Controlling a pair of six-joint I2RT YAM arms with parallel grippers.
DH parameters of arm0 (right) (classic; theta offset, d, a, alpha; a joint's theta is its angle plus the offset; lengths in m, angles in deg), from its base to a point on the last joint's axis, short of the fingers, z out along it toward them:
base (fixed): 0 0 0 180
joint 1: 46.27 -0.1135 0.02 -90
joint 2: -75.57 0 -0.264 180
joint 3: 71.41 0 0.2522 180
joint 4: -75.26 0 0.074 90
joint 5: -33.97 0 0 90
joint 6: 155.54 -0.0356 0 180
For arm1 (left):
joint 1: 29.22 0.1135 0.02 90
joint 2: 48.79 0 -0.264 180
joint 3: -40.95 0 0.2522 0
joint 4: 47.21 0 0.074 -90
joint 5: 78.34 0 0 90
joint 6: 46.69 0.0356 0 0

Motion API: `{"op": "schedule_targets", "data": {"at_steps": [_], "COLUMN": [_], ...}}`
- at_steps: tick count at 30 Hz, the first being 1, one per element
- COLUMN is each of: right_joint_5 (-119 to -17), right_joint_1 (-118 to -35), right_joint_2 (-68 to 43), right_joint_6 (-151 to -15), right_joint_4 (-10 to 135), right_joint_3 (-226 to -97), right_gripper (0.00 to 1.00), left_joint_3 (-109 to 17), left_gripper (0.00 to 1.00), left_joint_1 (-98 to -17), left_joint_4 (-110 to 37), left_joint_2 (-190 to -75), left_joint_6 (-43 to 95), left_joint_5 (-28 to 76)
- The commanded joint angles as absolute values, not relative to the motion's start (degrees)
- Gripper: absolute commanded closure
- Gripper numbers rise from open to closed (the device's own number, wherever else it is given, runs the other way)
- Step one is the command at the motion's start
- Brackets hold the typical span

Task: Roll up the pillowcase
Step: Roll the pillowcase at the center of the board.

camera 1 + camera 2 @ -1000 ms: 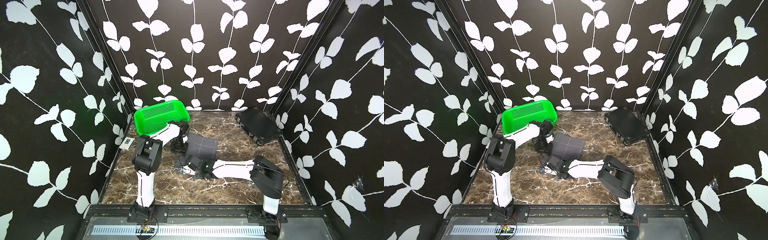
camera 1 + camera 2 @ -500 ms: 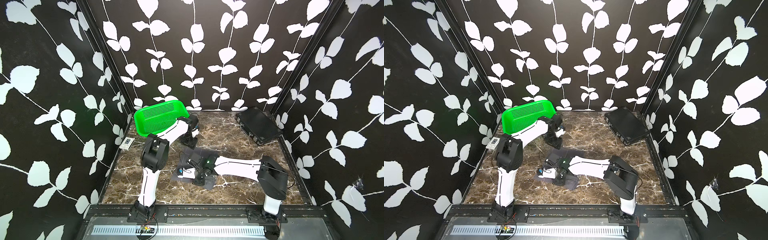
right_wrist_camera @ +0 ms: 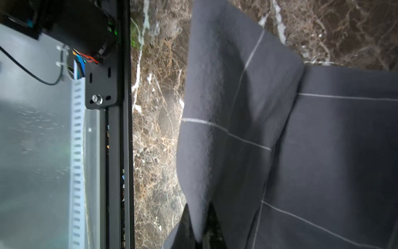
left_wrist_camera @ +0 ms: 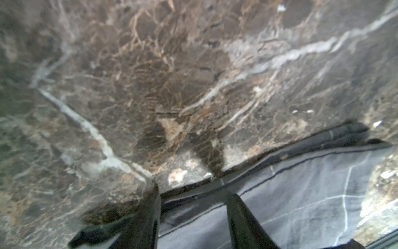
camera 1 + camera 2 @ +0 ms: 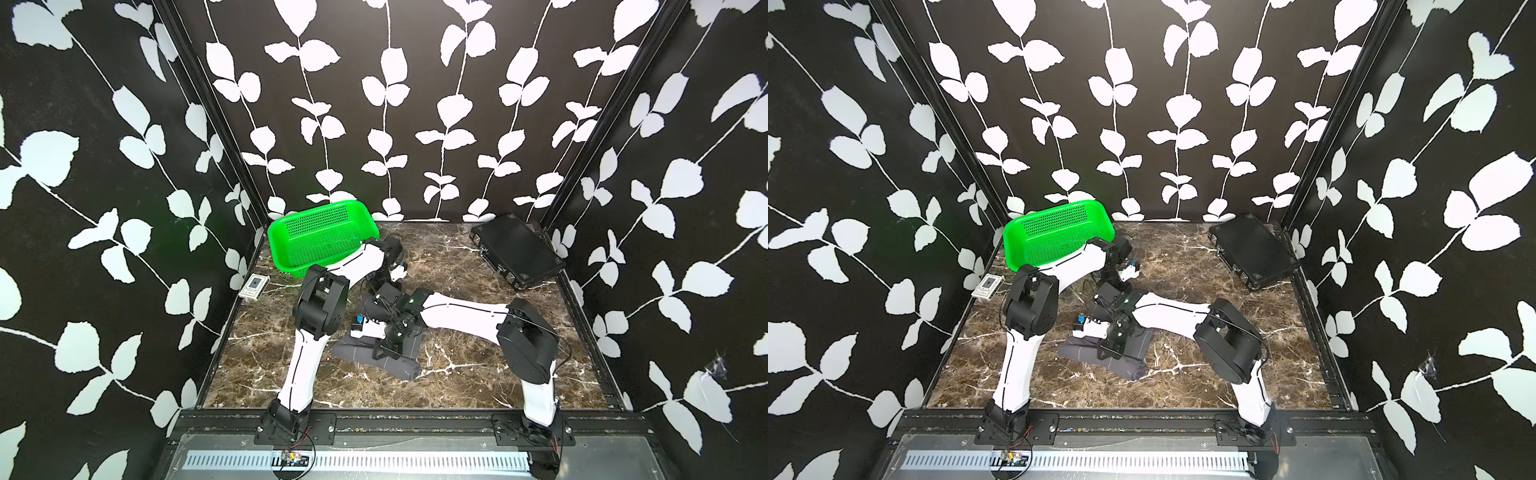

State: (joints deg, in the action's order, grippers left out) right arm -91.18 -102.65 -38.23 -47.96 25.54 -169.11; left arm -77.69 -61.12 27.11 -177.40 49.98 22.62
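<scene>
My right gripper (image 3: 199,230) pinches a raised fold of the pillowcase (image 5: 398,366), which lies crumpled on the marble table (image 5: 478,374) near the front. Behind it, my left gripper (image 4: 193,215) hangs with its fingers apart over an edge of the cloth. Beyond stand a green basket (image 5: 320,237), a black case (image 5: 515,249) and leaf-patterned walls (image 5: 415,104).

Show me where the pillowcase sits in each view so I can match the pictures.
Top view: pillowcase lies just front of centre on the brown marble tabletop.
Top view: pillowcase, same spot, a flattened grey bundle.
Left wrist: pillowcase, its hemmed edge running between the fingers of the left gripper.
Right wrist: pillowcase, a fold pinched in the right gripper.
Shared landmark: the marble tabletop borders the cloth in every view.
</scene>
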Motion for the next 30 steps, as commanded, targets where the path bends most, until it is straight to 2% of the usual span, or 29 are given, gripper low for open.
{"op": "schedule_targets", "data": {"at_steps": [1,10,16,22,30], "right_joint_5": [-96.46,-99.90,-101.72,-102.48,-99.29], "right_joint_1": [-101.41,-97.90,-95.13,-92.79,-91.65], "right_joint_2": [-39.64,-42.46,-44.26,-44.06,-45.10], "right_joint_6": [-45.99,-41.94,-39.94,-40.63,-40.36], "right_joint_4": [22.53,19.70,20.49,27.33,32.81], "right_joint_3": [-173.44,-176.96,-178.29,-175.31,-172.12], "right_gripper": [0.96,0.85,0.84,0.84,0.81], "left_joint_3": [-76.90,-76.52,-79.18,-81.06,-83.68], "left_gripper": [0.51,0.53,0.53,0.53,0.53], "left_joint_1": [-61.38,-61.29,-61.21,-60.55,-59.58], "left_joint_4": [28.26,29.19,30.80,31.30,32.14], "left_joint_2": [-176.76,-178.92,-181.38,-182.71,-182.91], "left_joint_6": [51.48,52.79,53.39,52.93,51.64], "left_joint_5": [25.13,28.46,30.04,31.20,32.76]}}
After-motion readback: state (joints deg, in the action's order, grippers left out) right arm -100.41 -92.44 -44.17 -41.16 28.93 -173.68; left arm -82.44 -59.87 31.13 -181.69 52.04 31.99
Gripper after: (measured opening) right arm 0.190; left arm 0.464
